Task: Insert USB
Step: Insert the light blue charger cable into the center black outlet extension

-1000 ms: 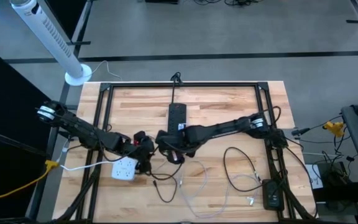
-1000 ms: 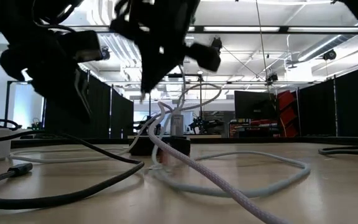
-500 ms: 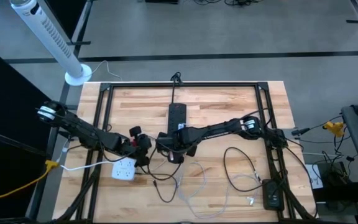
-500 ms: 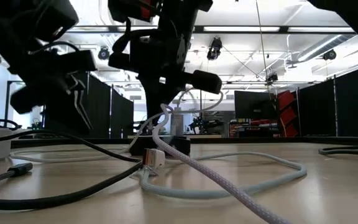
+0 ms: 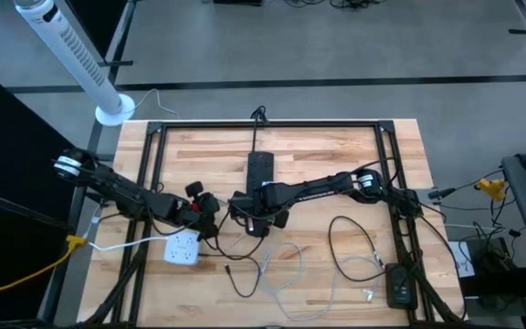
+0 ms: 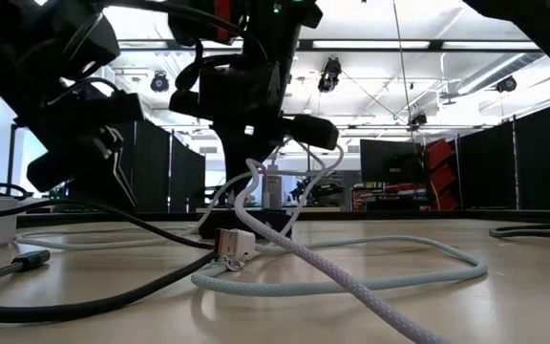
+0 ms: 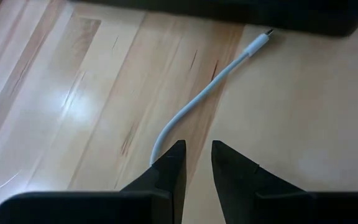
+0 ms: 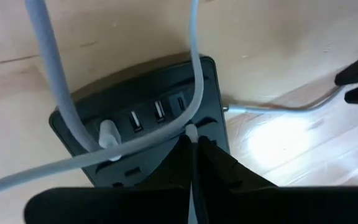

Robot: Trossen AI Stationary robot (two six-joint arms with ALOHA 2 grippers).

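My right fingers [image 8: 194,146], clamped on the white USB plug [image 8: 191,132], hover directly over the black hub [image 8: 138,118] mid-desk, plug pointing at its port row, while my left fingers [image 7: 195,167], slightly apart, wait just left.

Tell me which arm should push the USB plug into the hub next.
The right. Its tool is shut on a white cable directly over the black USB hub, with free ports just ahead. The left tool hangs over bare table, open, beside another white cable end.
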